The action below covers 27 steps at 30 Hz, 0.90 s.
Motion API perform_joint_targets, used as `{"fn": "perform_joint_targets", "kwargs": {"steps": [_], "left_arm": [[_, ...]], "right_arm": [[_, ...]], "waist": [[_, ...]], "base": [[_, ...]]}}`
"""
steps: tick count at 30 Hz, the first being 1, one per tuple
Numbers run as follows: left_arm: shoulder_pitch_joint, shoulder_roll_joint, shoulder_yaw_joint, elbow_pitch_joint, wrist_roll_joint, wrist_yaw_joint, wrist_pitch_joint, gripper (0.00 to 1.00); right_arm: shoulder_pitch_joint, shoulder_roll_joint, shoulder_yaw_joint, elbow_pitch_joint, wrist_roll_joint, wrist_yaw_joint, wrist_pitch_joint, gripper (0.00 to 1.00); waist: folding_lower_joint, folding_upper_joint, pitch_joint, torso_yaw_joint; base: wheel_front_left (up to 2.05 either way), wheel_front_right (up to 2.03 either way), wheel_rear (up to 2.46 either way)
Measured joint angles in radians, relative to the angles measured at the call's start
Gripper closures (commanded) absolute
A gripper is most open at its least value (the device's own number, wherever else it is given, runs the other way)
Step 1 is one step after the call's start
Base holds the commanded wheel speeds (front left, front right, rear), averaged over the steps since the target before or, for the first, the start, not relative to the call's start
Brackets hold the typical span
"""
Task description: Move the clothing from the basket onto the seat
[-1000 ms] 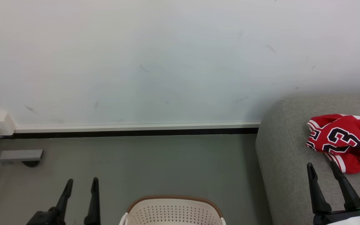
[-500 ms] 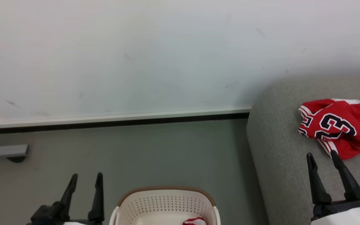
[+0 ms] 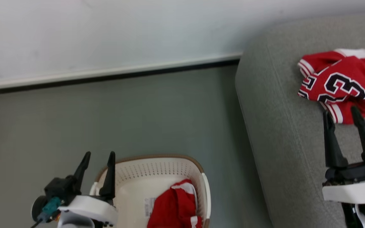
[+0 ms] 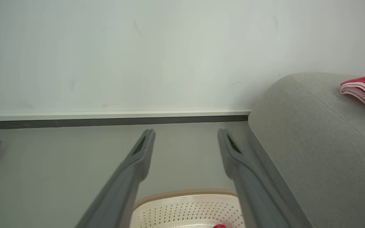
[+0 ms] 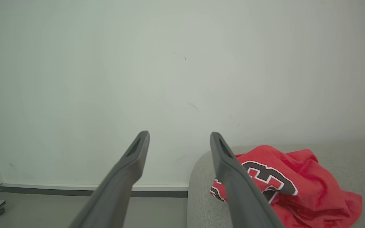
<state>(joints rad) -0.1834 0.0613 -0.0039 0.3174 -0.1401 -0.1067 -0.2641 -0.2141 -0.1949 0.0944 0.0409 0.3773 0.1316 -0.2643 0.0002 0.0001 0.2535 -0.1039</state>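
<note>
By the left rim of the oval cream perforated plastic basket (image 3: 157,157), the left gripper (image 3: 99,154) stood wide, empty; its best reach was rightward, deep into the crumpled red garment (image 3: 174,209) inside. The right gripper (image 3: 341,114) gaped over the light-grey fabric sofa (image 3: 280,126).

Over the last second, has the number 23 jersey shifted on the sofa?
No. The jersey lies the same way, equally near the rounded corner of the sofa. The whole head view has shifted, so the camera moved, not the jersey.
</note>
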Motion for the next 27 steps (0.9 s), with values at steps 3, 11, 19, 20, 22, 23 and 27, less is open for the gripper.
{"fn": "perform_joint_targets", "kwargs": {"steps": [3,11,19,20,22,23,27], "left_arm": [[-0.049,0.008,-0.009,0.052,0.001,-0.007,0.000,0.00],[-0.207,0.044,-0.064,0.288,0.005,-0.017,0.000,0.00],[-0.393,0.068,-0.160,0.583,0.005,-0.022,0.038,0.00],[-0.413,0.068,-0.179,0.613,-0.003,-0.022,0.044,0.00],[-0.448,0.065,-0.227,0.666,-0.021,-0.022,0.054,0.00],[-0.464,0.065,-0.247,0.691,-0.036,-0.022,0.062,0.00],[-0.525,0.080,-0.310,0.779,-0.094,-0.025,0.104,0.00]], "right_arm": [[-0.039,0.000,-0.004,-0.024,0.000,0.000,0.000,0.00],[-0.111,0.023,-0.033,-0.091,-0.001,0.000,0.000,0.00],[-0.186,0.035,-0.056,-0.179,0.004,0.000,0.000,0.00],[-0.198,0.040,-0.058,-0.188,0.014,0.000,0.000,0.00],[-0.217,0.043,-0.057,-0.198,0.020,0.000,0.000,0.00],[-0.224,0.046,-0.056,-0.203,0.020,0.000,0.000,0.00],[-0.259,0.064,-0.044,-0.226,0.023,0.000,0.000,0.00]], "waist": [[0.0001,0.0000,0.060,-0.021],[0.0001,-0.0001,0.216,-0.077],[0.0002,0.0000,0.365,-0.115],[0.0002,0.0000,0.382,-0.119],[0.0001,0.0000,0.415,-0.128],[0.0001,0.0000,0.430,-0.132],[0.0001,-0.0001,0.488,-0.151]], "base": [[0.00,0.00,0.00],[0.00,0.00,0.00],[0.00,0.00,0.00],[0.00,0.00,0.00],[0.00,0.00,0.00],[0.00,0.00,0.00],[0.00,0.00,0.00]]}}
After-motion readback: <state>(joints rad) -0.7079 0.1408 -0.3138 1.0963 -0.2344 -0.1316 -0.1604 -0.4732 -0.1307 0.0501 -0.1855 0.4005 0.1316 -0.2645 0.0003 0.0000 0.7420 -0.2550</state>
